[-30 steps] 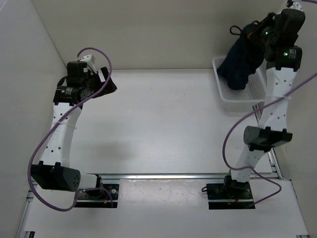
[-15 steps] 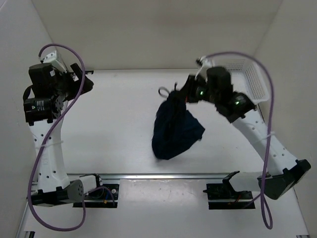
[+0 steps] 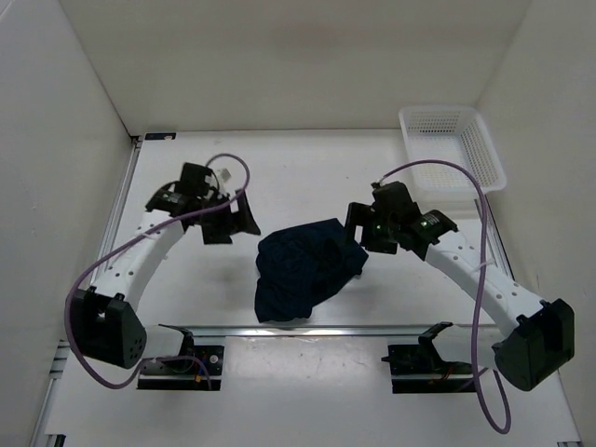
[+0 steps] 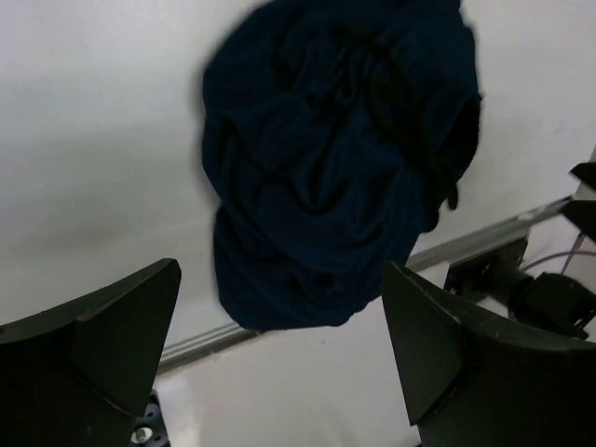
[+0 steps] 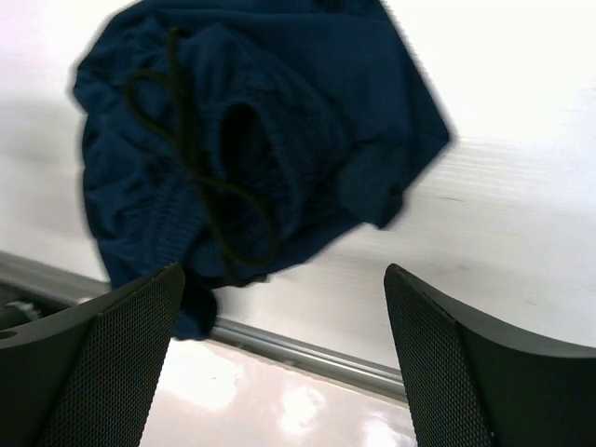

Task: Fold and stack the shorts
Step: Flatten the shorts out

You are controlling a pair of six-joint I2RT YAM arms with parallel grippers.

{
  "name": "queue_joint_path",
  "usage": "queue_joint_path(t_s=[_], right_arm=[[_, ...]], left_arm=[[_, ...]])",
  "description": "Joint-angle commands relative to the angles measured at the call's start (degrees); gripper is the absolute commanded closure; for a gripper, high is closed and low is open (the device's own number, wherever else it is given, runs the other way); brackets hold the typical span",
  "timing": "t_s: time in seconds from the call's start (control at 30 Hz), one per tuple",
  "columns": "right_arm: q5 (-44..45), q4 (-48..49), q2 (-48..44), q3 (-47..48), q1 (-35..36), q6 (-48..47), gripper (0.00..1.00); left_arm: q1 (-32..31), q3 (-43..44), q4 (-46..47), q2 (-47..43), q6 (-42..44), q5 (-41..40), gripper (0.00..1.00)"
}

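Right wrist view, item one: right gripper, jaws spread wide, nothing between them, poised above the shorts at the heap's 3 o'clock side.

Item two: left gripper, likewise released and empty, hanging off the heap's 10 o'clock side, not touching cloth.

Item three: shorts, dark navy, lying in a crumpled mound on the counter, a little toward 6 o'clock of its middle. The gathered waistband faces up with a black drawstring looped across it.

Step in hand, as judged: opening the mound flat before any fold. Best done by pinching the waistband at its two ends, one gripper each, taking elastic rather than the cord alone, and a single layer if it can be separated. Then lift, draw apart and lay down toward 12 o'clock.

Item four: counter, white, matt, smooth; cloth ought to slide easily. Bare room lies at 12 o'clock; a metal rail runs just beside the heap at 6 o'clock and could snag a trailing leg.

Item five: white mesh basket at 2 o'clock, well apart. Plain white walls enclose three sides.
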Motion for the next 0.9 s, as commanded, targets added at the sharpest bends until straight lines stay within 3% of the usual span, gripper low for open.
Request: queue_joint_path(t_s=[0.0, 0.17, 0.3, 0.33, 0.4, 0.43, 0.47, 0.5, 0.53, 0.57, 0.6, 0.7, 0.8, 0.87], right_arm=[[-6.84, 4.91, 0.13, -2.68, 3.92, 4.33, 0.08], [-18.45, 18.69, 4.42, -9.37, 11.4, 9.35, 0.04], [-23.21, 22.58, 13.46, -7.97, 17.46, 9.45, 0.02], [-23.21, 23.2, 14.79, -7.44, 18.26, 8.92, 0.05], [-22.51, 23.73, 18.05, -6.56, 19.49, 8.91, 0.21], [-22.51, 23.73, 18.93, -5.95, 19.5, 8.91, 0.29], [-22.51, 23.73, 19.55, -5.94, 19.5, 8.91, 0.5], [-21.73, 23.73, 20.16, -5.42, 19.5, 8.91, 0.62], [-19.89, 22.95, 20.17, -4.81, 19.5, 8.91, 0.75], [-18.4, 21.9, 19.04, -4.28, 19.5, 8.39, 0.95], [-17.08, 19.97, 18.33, -3.05, 18.89, 8.39, 1.0], [-13.29, 14.8, 14.82, 0.63, 14.5, 3.65, 1.0], [-12.76, 10.3, 12.96, 10.2, 7.47, -3.02, 1.0], [-13.63, 6.43, 12.96, 20.35, 2.55, -7.4, 1.0]], left_arm=[[-4.51, -7.25, 3.74, -1.61, -6.94, -0.75, 0.0], [-6.8, -23.5, 14.44, -2.93, -13.44, 4.68, 0.0], [-10.84, -24.24, 19.92, 2.68, -14.77, 5.48, 0.0], [-11.71, -24.24, 20.8, 3.91, -14.78, 3.74, 0.0], [-12.95, -23.53, 21.34, 6.82, -16.18, 2.41, 0.0], [-12.95, -23.53, 23.69, 7.52, -16.96, 2.41, 0.04], [-13.56, -22.92, 24.49, 8.05, -16.97, 2.41, 0.11], [-13.57, -21.96, 25.11, 9.28, -17.67, 2.41, 0.33], [-14.44, -21.25, 25.12, 9.98, -17.68, 1.54, 0.49], [-14.45, -20.29, 25.12, 10.86, -17.68, 1.53, 0.7], [-14.45, -18.8, 25.12, 12.44, -16.98, 1.53, 0.89], [-10.59, -15.38, 25.12, 11.32, -16.1, 4.77, 0.9], [-6.73, -10.37, 23.46, 6.76, -15.04, 5.91, 0.9], [-5.31, -1.51, 20.39, 5.34, -13.02, 6.44, 0.9]])
